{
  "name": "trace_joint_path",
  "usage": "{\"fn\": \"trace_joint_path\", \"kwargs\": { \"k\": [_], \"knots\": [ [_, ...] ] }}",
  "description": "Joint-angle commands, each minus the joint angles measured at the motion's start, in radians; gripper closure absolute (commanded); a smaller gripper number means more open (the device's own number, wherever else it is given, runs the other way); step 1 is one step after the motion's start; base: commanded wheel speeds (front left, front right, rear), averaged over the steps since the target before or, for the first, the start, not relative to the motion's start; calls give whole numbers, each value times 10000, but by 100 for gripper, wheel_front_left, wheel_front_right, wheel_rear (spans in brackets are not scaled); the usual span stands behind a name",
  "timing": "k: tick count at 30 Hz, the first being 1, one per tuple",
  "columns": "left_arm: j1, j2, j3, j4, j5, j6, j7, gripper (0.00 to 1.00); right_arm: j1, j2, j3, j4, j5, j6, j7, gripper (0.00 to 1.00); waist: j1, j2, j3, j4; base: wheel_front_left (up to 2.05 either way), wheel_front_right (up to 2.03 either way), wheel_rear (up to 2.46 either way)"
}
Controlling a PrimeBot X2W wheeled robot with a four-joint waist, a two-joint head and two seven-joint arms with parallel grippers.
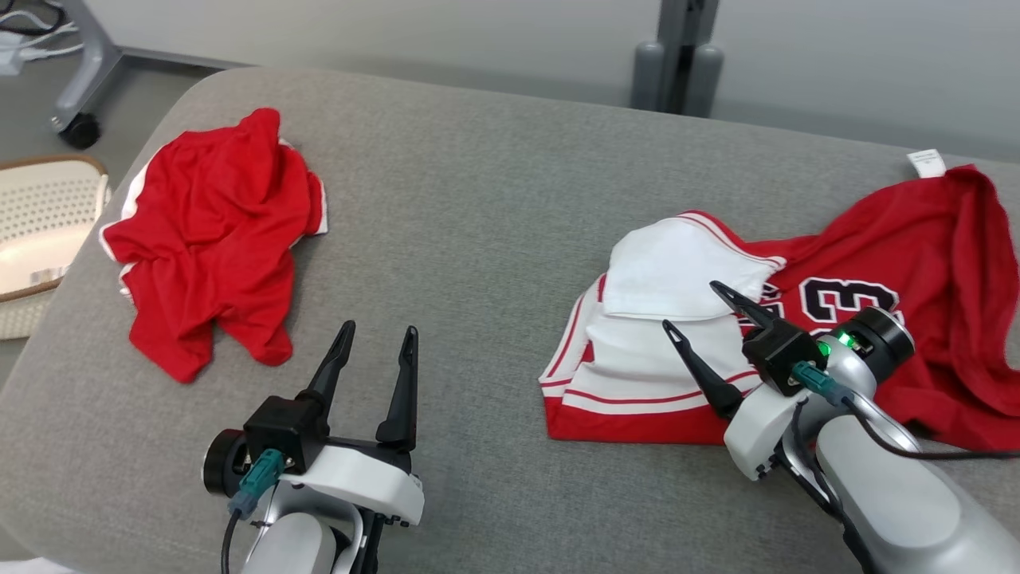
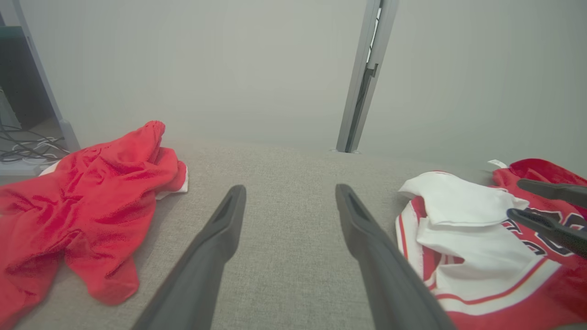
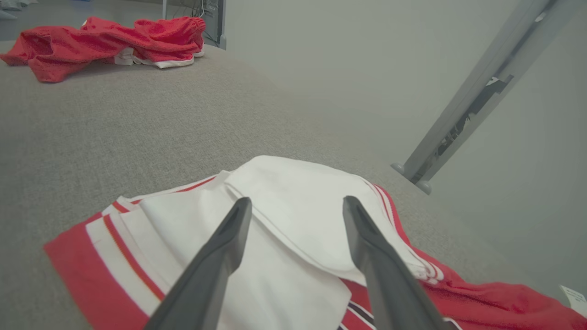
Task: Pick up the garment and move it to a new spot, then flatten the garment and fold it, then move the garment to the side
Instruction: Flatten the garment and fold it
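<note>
A red-and-white jersey garment (image 1: 916,239) with a dark number lies rumpled at the right of the grey padded table (image 1: 478,199), its white side partly folded over. My right gripper (image 1: 690,304) hovers open just above that white fold (image 3: 293,178), fingers pointing toward the table's far left. In the left wrist view the jersey (image 2: 463,201) sits at the right with the right gripper (image 2: 515,197) over it. My left gripper (image 1: 380,328) stands open above bare table near the front, empty, as the left wrist view (image 2: 290,188) also shows. In its own view my right gripper (image 3: 298,200) holds nothing.
A second, crumpled red garment (image 1: 215,231) with white trim lies at the table's left (image 2: 91,192) (image 3: 105,36). A pale perforated basket (image 1: 40,231) stands off the left edge. A grey post (image 1: 677,56) and a wheeled stand (image 1: 80,127) are behind the table.
</note>
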Motion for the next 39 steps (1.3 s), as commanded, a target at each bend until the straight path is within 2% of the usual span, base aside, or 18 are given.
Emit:
{"fn": "trace_joint_path", "kwargs": {
  "k": [1,7,12,13,14,15,16,21,26,31,39],
  "knots": [
    [-236,33,-66,-42,-103,73,-6,0,-365,-59,205,470,49,-2,-44,0,0,0,378,647,0,0,0],
    [-202,32,-213,-88,-344,229,-8,0,-1013,-282,575,1763,56,-2,-44,0,0,0,609,1398,0,0,0],
    [-144,30,-259,-113,-444,286,-8,0,-1268,-324,561,2535,70,-2,-44,0,0,0,661,1685,0,0,0],
    [-133,30,-277,-123,-462,300,-8,0,-1305,-312,522,2647,103,-2,-44,24,0,0,659,1711,0,0,0],
    [-119,30,-287,-130,-455,318,-8,0,-1335,-301,471,2699,152,-2,-44,63,0,0,657,1733,0,0,0],
    [-102,30,-287,-146,-462,323,-8,0,-1367,-279,420,2715,208,-2,-44,89,0,0,661,1743,0,0,0],
    [-89,30,-288,-155,-477,337,-8,0,-1370,-246,360,2706,273,-2,-45,100,0,0,656,1747,0,0,0],
    [-78,32,-287,-139,-494,363,-8,0,-1392,-279,158,2438,521,-2,-45,100,0,0,609,1681,0,0,0],
    [-102,35,-327,-190,-524,380,-8,0,-1816,-619,-148,2163,651,-2,-45,100,0,0,633,1596,0,0,0],
    [-250,35,-473,-267,-604,328,-8,0,-2942,-1173,-442,2493,729,-2,-45,100,0,0,895,1708,0,0,0],
    [-457,35,-821,-296,-879,391,-8,0,-5070,-1906,-711,3516,589,-2,-45,100,0,0,1424,2322,0,0,0]
  ]
}}
